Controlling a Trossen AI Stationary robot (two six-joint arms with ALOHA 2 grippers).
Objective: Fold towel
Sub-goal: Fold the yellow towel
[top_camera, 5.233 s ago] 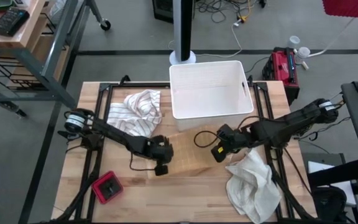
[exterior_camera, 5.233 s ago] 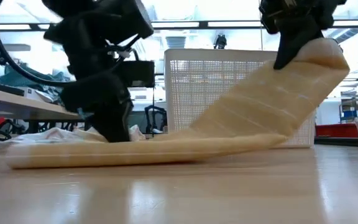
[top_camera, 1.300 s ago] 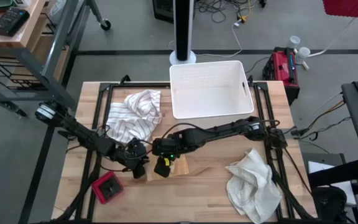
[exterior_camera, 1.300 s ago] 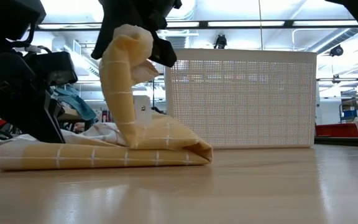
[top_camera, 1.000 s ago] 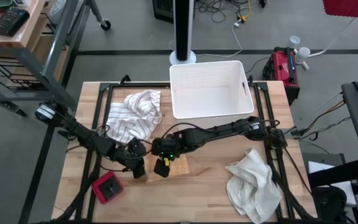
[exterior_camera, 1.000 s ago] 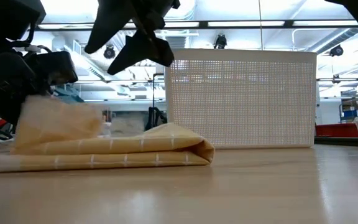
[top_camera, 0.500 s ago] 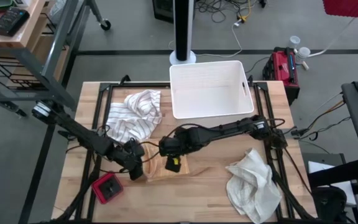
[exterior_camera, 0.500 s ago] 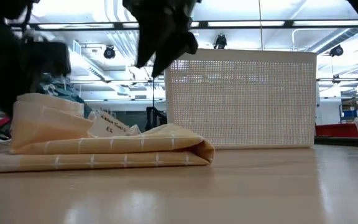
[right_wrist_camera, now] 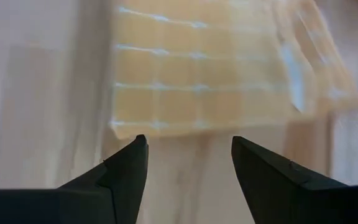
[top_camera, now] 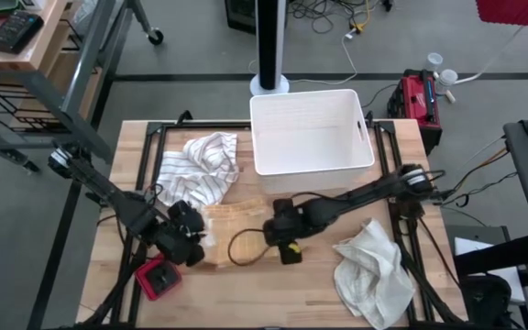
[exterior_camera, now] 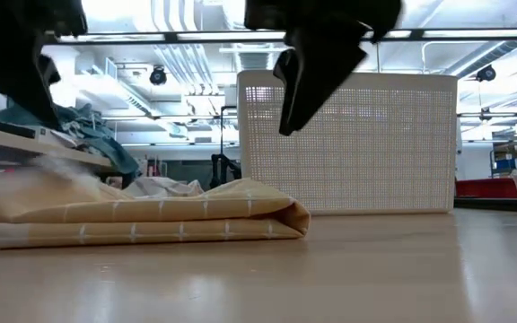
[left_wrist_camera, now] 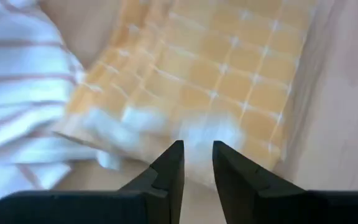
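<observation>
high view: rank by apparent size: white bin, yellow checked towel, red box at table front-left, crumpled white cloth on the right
1. white bin
2. crumpled white cloth
3. yellow checked towel, partly hidden by the arms, so its gap to the cloth is unsure
4. red box, clearly smallest

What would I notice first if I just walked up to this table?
Probably the yellow checked towel, folded in the middle of the table, with the left hand at one end and the open right hand at the other. Behind it stands a big white basket. A striped cloth lies beside the basket, and a crumpled white cloth lies near the right edge.
</observation>
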